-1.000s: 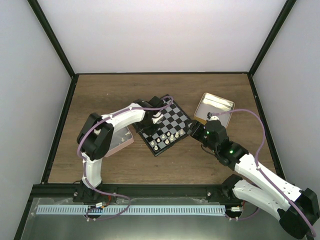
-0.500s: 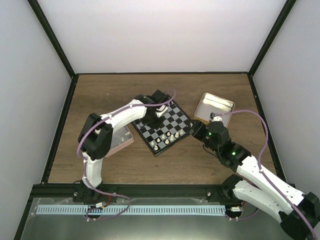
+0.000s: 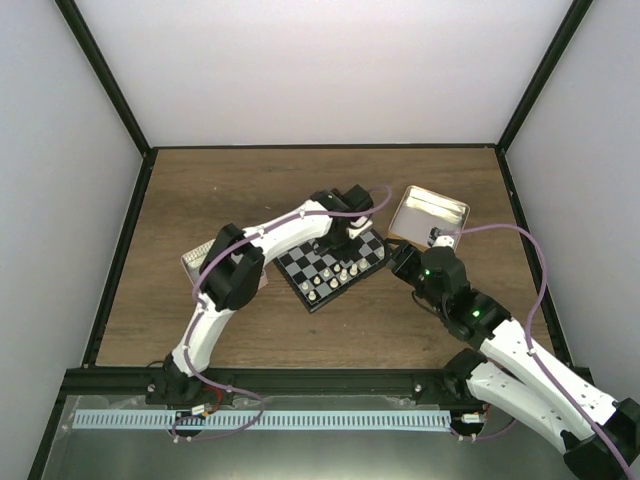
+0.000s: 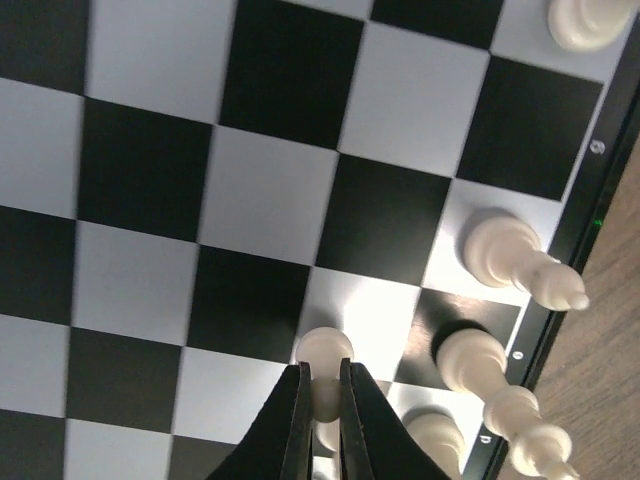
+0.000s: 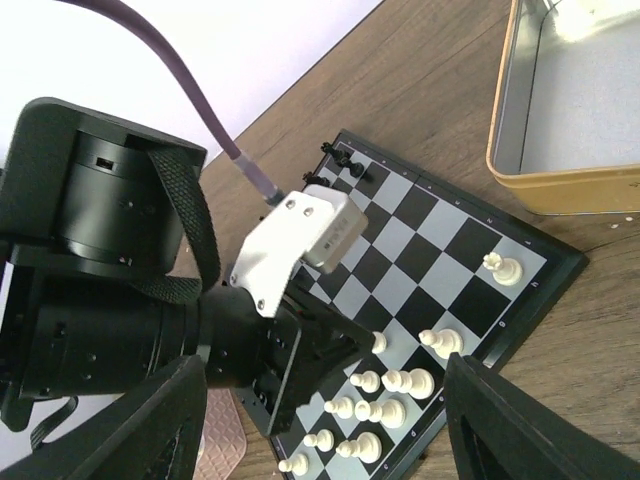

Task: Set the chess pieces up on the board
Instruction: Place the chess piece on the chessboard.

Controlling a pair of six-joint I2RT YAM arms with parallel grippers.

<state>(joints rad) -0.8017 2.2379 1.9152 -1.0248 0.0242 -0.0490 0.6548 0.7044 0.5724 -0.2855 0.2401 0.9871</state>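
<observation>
Pinching a white pawn (image 4: pixel 323 348), your left gripper (image 4: pixel 322 385) has its fingers drawn narrow, one on each side of the piece just under its round head. The pawn sits over a light square, one row in from the rim of the board (image 4: pixel 275 95). You cannot tell from the wrist view whether its base touches the square or hangs just above it.

Other cream chess pieces (image 4: pixel 505 255) stand close by on the rim row to the right, each on its own square; one more shows at the top right corner. From the right wrist view, most white pieces cluster in two rows along the board's near edge, and a few black pieces (image 5: pixel 345 160) stand at the far corner.

Your right gripper (image 5: pixel 320 410) hangs beside the board with its fingers spread wide, holding nothing. A gold tin (image 5: pixel 560 185) lies on the table just off the board's right corner.
</observation>
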